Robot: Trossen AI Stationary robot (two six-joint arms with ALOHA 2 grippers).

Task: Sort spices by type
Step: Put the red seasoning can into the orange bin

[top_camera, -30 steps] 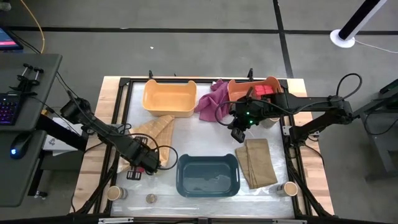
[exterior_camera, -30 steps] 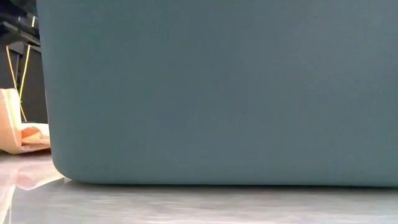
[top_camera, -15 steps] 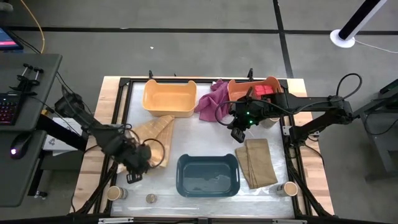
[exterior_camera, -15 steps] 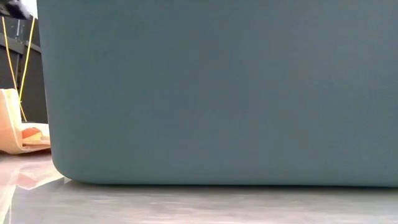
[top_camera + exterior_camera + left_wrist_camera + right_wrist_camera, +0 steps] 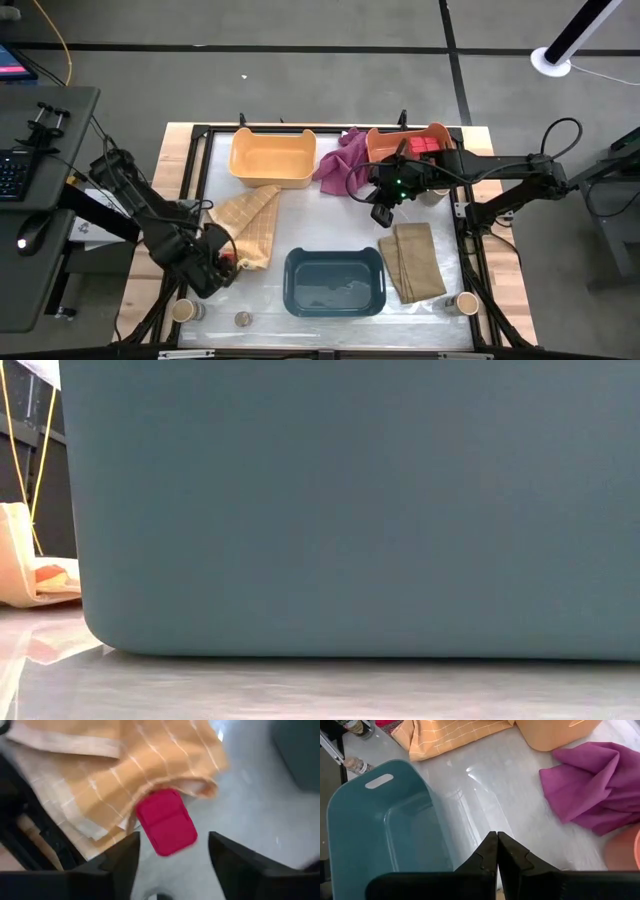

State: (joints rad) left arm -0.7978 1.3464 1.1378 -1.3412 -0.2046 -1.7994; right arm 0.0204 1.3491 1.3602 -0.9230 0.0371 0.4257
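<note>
Where the left gripper point(image 5: 170, 870) spreads its fingers wide, a red boxy tin point(image 5: 166, 822) lies flat, at the checked cloth's edge.

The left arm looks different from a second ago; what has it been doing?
The left gripper has risen a little, turned and opened its jaws. A red tin now lies between them, untouched, by the checked cloth. The right gripper stayed shut in place; the teal bin did not move.
</note>
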